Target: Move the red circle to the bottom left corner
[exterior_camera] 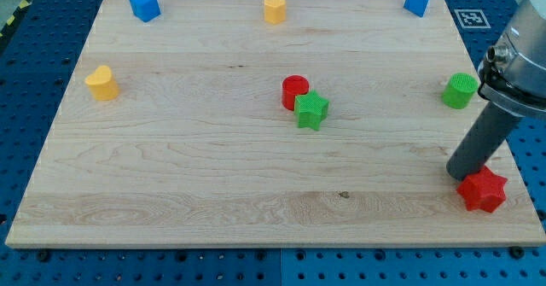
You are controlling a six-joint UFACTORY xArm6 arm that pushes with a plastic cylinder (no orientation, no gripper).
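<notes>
Robotics lab bench, blue perforated mounting table (pixel 34 64), wooden board (pixel 213 149), fiducial marker tag (pixel 469 17)

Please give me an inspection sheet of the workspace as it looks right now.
Surface: wooden board, flat.
Job's things: red circle near the middle, touching the green star; bottom left corner unoccupied.
Clutter: red star at bottom right; green circle at right edge; two blue blocks and a yellow block along the top; yellow block at left.
Grippers: none; my tip rests beside the red star, far from the red circle.
Cables: nothing seen.
Surroundings: blue perforated table.
</notes>
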